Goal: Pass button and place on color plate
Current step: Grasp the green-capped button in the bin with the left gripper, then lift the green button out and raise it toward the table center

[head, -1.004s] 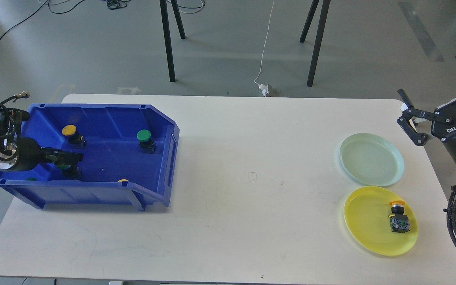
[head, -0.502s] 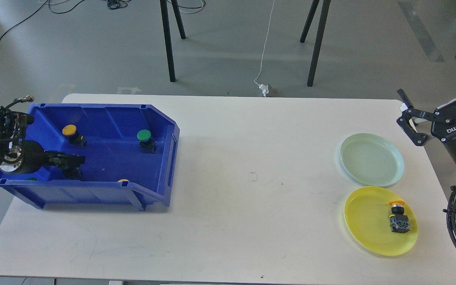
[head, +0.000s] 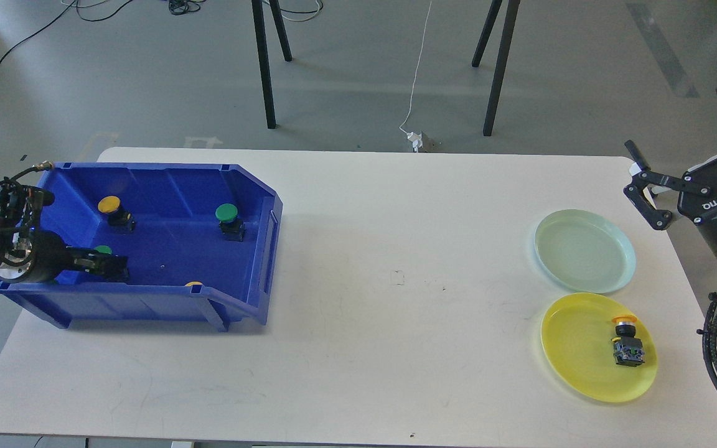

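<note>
A blue bin (head: 165, 167) at the table's left holds a yellow button (head: 109, 204), a green button (head: 226, 213) and a yellow cap (head: 193, 284) half hidden by the front wall. My left gripper (head: 112, 267) reaches low into the bin's near-left part. A green button cap (head: 103, 250) shows just behind its dark fingers; I cannot tell whether they hold it. My right gripper (head: 674, 118) is wide open and empty beyond the table's right edge. A pale green plate (head: 584, 250) is bare. A yellow plate (head: 573, 348) holds an orange-capped button (head: 626, 339).
The white table (head: 396, 280) runs between bin and plates. Black stand legs (head: 263, 68) and a white cable (head: 417, 68) are on the floor behind the table. My right arm's cables (head: 716, 348) hang off the right edge.
My left gripper has moved lower in the bin. The green cap now shows behind its fingers. The right arm has not moved.
</note>
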`<action>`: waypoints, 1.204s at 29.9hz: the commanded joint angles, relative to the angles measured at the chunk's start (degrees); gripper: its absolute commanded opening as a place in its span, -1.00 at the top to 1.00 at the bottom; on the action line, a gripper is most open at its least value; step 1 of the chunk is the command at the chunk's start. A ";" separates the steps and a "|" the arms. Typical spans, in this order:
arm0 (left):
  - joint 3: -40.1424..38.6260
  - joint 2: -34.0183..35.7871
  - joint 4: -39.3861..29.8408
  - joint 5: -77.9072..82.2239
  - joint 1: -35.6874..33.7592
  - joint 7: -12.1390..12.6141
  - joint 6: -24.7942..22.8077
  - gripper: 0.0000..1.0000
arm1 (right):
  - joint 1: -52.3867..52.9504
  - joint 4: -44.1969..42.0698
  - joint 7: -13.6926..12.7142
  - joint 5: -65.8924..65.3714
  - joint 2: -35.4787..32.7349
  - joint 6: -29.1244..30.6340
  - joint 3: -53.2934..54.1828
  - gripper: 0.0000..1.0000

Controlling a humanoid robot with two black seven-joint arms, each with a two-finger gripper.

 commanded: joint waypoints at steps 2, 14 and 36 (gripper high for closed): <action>0.02 -0.06 0.08 -0.04 -0.06 0.00 0.16 -0.17 | 0.00 -0.02 0.00 0.00 0.00 0.00 0.16 -0.99; 0.20 -0.06 -0.89 -0.12 -0.67 0.00 2.09 0.86 | 0.00 -0.02 0.00 -0.09 0.00 -0.09 -0.02 -0.99; -19.93 3.04 -41.42 -36.13 -9.73 0.00 -7.36 0.86 | 0.09 -0.63 0.09 -19.59 0.44 -2.90 -3.00 -0.99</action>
